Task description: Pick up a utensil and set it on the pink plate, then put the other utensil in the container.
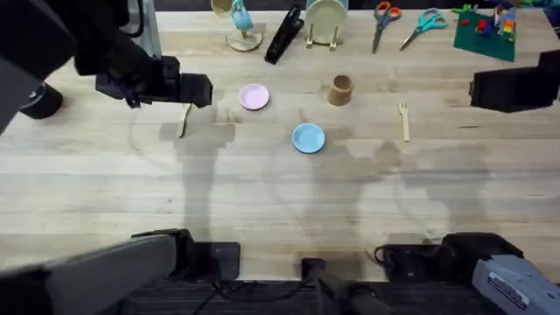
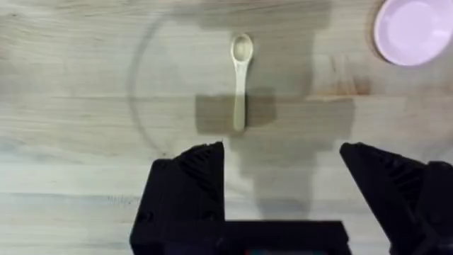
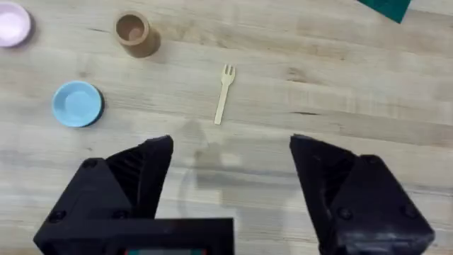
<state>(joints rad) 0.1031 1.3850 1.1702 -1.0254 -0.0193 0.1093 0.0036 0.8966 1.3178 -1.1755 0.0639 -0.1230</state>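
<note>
The wooden spoon (image 2: 241, 79) lies flat on the bare table (image 1: 262, 201), apart from everything, to the left of the pink plate (image 1: 254, 96); from overhead only a thin pale sliver of it (image 1: 185, 120) shows, just below the left gripper (image 1: 199, 91), whose dark body hides the tabletop behind it. In the left wrist view the left gripper (image 2: 282, 159) hangs above the table with its two black fingers spread wide and nothing between them, the spoon's handle end lying just beyond the gap; the pink plate (image 2: 413, 30) is cut off at the corner of that view. The wooden fork (image 1: 404, 119) lies on the table to the right of the tan cup (image 1: 341, 89), well apart from it, prongs pointing away from the arm bases. The light-blue plate (image 1: 308, 137) sits between the cup and the pink plate, nearer the bases. The right gripper (image 3: 231, 166) is likewise spread and empty, above the table short of the fork (image 3: 224, 93); overhead, the right arm is a dark blurred block at the right edge, partly cut off. The cup (image 3: 133, 32) stands upright, its inside hard to make out.
</note>
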